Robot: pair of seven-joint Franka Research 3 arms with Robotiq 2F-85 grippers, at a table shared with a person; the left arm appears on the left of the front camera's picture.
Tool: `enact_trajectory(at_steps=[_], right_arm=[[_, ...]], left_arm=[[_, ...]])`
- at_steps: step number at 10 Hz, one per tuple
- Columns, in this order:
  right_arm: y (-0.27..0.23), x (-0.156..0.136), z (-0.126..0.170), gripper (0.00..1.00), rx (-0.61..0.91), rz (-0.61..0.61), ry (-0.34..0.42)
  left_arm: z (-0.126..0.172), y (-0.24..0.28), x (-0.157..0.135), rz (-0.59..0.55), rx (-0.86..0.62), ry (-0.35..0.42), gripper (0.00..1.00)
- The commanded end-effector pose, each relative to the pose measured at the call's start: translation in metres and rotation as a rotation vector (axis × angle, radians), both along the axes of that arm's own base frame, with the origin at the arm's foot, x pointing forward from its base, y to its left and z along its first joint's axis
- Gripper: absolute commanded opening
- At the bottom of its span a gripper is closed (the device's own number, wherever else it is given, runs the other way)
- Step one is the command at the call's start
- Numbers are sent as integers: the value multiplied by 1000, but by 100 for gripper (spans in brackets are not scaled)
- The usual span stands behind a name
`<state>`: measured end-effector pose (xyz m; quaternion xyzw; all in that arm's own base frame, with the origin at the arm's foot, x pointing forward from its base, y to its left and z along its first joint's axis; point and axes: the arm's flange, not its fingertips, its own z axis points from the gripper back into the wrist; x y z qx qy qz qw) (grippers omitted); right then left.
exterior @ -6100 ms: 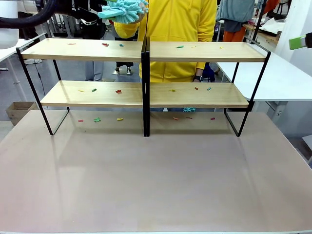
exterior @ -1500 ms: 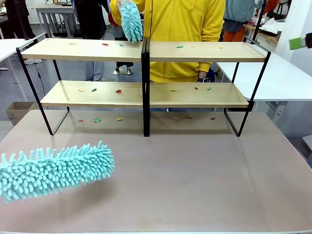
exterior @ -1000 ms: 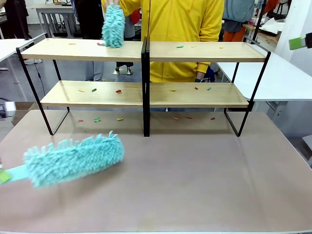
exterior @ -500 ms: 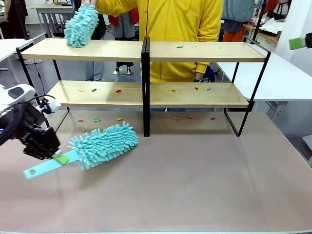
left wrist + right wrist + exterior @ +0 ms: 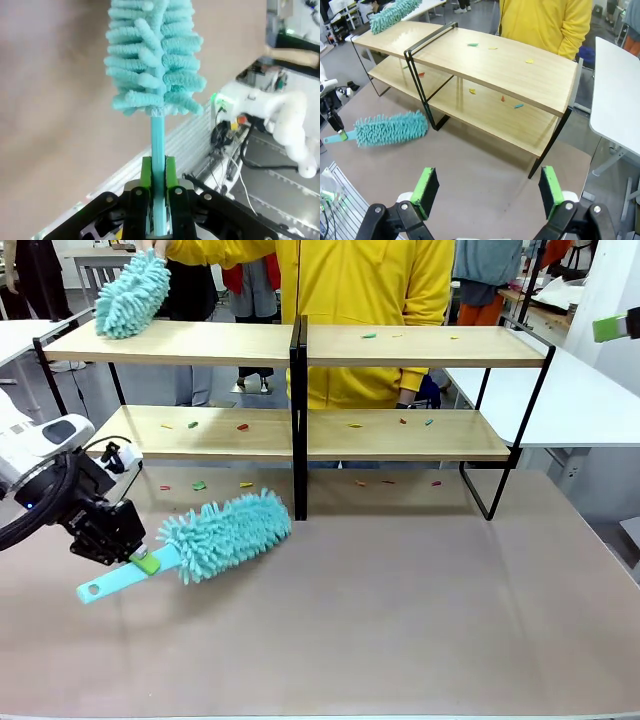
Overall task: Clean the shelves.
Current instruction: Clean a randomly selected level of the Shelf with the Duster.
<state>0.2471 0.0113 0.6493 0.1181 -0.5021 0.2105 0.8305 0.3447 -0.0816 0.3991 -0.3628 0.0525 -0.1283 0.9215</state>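
Note:
The shelves (image 5: 420, 345) stand across the far half of the table, two light-wood tiers on a black frame, also seen from above in the right wrist view (image 5: 495, 65). Small coloured scraps (image 5: 241, 426) lie on both tiers and on the table beneath. My left gripper (image 5: 135, 556) is low at the left and shut on the flat handle of a teal fluffy duster (image 5: 226, 534), whose head points at the centre post. In the left wrist view the gripper (image 5: 158, 167) pinches that handle below the duster head (image 5: 155, 55). My right gripper (image 5: 490, 192) hangs open and high above the table.
A person in yellow stands behind the shelves and holds a second teal duster (image 5: 133, 292) on the top tier's left end. White tables (image 5: 590, 400) flank both sides. The brown tabletop (image 5: 400, 620) stretches in front of the shelves.
My left arm has carried the duster rightward and closer to the shelves' foot. The person's duster has swept left along the top tier to its left end.

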Motion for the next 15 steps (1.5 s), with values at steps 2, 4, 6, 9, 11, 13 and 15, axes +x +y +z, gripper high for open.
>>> enact_trajectory(at_steps=[2,4,6,9,11,13,15], right_arm=[[-1,0,0,100,4,2,0],[-1,0,0,100,4,2,0],[-1,0,0,100,4,2,0],[-1,0,0,100,4,2,0],[-1,0,0,100,4,2,0],[-1,0,0,100,4,2,0],[-1,0,0,100,4,2,0]], left_arm=[[-13,-36,-17,76,-67,-191,12],[-17,-47,-17,131,-11,-263,12],[-22,-55,-10,131,22,-240,0],[-36,-71,5,198,72,-255,0],[-50,-82,15,248,147,-270,0],[-56,-85,23,344,203,-317,0],[-59,-82,26,427,249,-347,0]])
